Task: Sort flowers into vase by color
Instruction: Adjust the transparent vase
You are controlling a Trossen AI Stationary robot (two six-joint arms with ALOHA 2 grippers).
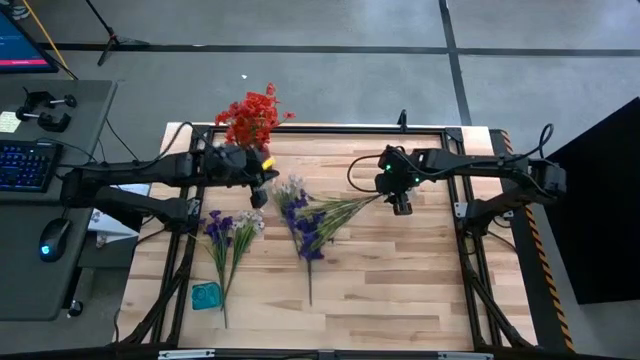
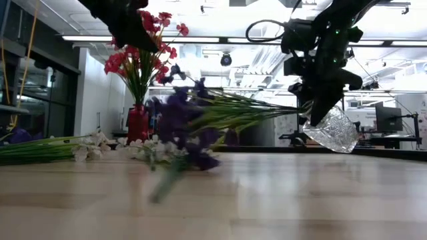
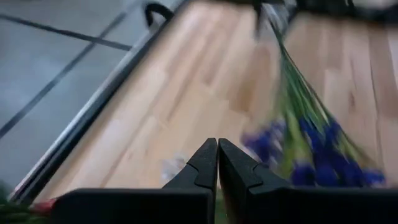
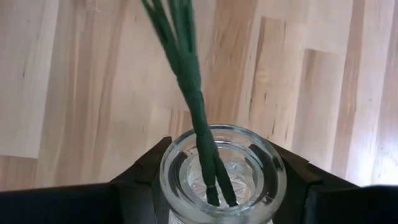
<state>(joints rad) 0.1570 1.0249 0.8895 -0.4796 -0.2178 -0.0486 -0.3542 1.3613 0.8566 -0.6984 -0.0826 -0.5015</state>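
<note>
The right gripper point(image 1: 401, 207) clamps a clear glass vase point(image 4: 222, 172), tilted above the table point(image 1: 420, 290) — green stems point(image 4: 202, 124) of the purple flowers point(image 1: 305, 225) sit in its mouth. The left gripper point(image 3: 217, 163) is pinched closed, empty, near the red flowers point(image 1: 252, 115).

A light wooden plank table point(image 1: 400, 270) is bearing a small teal object point(image 1: 206, 296) near its front left corner. A blue-lit keyboard point(image 1: 24, 163) and black mouse point(image 1: 54, 240) are sitting on a grey side desk point(image 1: 30, 280).
</note>
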